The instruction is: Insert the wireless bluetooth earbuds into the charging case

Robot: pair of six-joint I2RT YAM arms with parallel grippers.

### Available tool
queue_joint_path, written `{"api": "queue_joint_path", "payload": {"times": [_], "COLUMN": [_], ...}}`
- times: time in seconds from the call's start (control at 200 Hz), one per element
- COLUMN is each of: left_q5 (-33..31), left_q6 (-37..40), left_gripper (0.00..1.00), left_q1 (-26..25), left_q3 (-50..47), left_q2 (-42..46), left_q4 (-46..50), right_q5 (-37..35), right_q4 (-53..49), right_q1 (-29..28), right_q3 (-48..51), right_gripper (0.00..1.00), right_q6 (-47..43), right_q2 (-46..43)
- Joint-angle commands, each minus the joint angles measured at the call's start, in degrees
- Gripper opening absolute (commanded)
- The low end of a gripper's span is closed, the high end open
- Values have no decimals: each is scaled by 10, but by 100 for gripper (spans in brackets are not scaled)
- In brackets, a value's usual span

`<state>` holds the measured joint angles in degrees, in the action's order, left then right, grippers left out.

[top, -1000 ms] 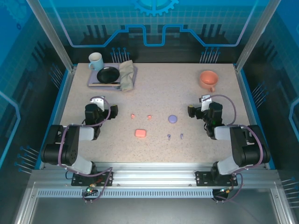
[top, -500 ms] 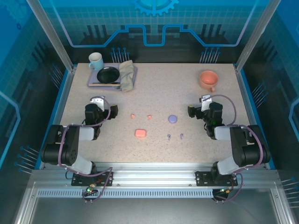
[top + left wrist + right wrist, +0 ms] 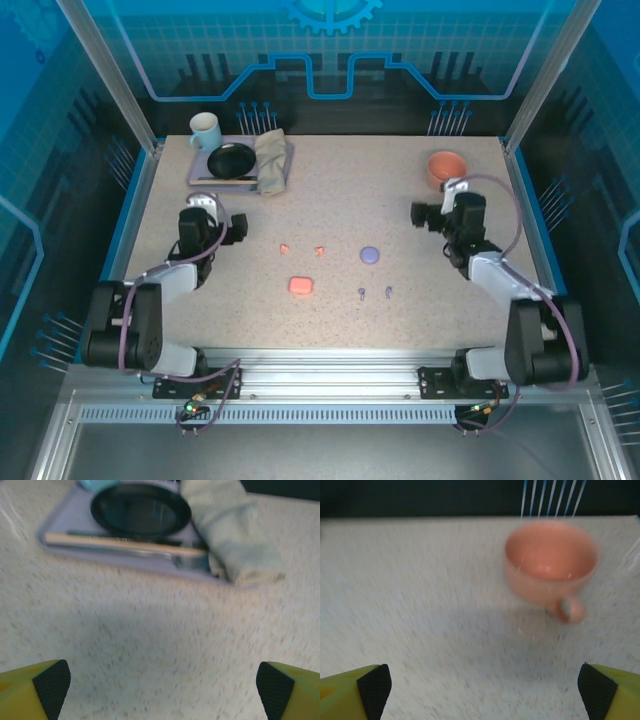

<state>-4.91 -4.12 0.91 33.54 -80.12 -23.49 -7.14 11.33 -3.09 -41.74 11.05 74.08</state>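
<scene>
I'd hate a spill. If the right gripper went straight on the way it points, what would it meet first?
Probably the pink cup: it stands ahead on the table, right of centre, roughly within the span of the open right gripper. How far off it is stays unclear.

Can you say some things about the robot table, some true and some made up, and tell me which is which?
1. The left gripper and the right gripper are both open. True.
2. The pink earbuds are inside the pink case. False: they lie on the table, apart from it.
3. A pink cup stands ahead of the right gripper. True.
4. The left gripper holds a purple earbud. False: it holds nothing, and both purple earbuds lie on the table.
5. The black bowl sits on the bare table. False: it sits on the tray.
</scene>
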Motion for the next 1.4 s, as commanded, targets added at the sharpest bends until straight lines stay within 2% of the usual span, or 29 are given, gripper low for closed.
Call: {"api": "queue_joint_path", "payload": {"times": [0.0, 0.075, 0.16, 0.235, 0.305, 0.475, 0.575, 0.815, 0.925, 1.06, 1.396], "left_q5": [-16, -2, 14, 39, 64, 119, 147, 161, 163, 164, 159], "left_q6": [-81, -139, -218, -280, -324, -389, -402, -387, -390, -389, -385], "left_gripper": [99, 99, 99, 99, 99, 99, 99, 99, 99, 99, 99], "left_q1": [-8, -14, -19, -20, -23, -40, -58, -109, -126, -148, -196], "left_q3": [67, 98, 132, 149, 149, 133, 120, 136, 143, 174, 249], "left_q2": [53, 75, 97, 113, 131, 168, 182, 158, 137, 99, 11], "left_q4": [172, 248, 340, 406, 438, 483, 484, 496, 482, 480, 485], "right_q5": [0, 90, 95, 99, 94, 20, -12, -5, 10, 15, 50], "right_q4": [-235, -319, -409, -465, -501, -544, -550, -580, -598, -596, -582], "right_q1": [32, 49, 18, -31, -90, -234, -279, -287, -284, -275, -238], "right_q3": [-82, -150, -205, -233, -246, -232, -218, -245, -281, -309, -350], "right_gripper": [100, 100, 100, 97, 93, 89, 88, 89, 85, 84, 82], "right_q6": [199, 199, 199, 194, 205, 276, 272, 116, 51, 28, 16], "right_q2": [-56, -48, -46, -52, -56, -53, -28, 106, 186, 248, 329]}}
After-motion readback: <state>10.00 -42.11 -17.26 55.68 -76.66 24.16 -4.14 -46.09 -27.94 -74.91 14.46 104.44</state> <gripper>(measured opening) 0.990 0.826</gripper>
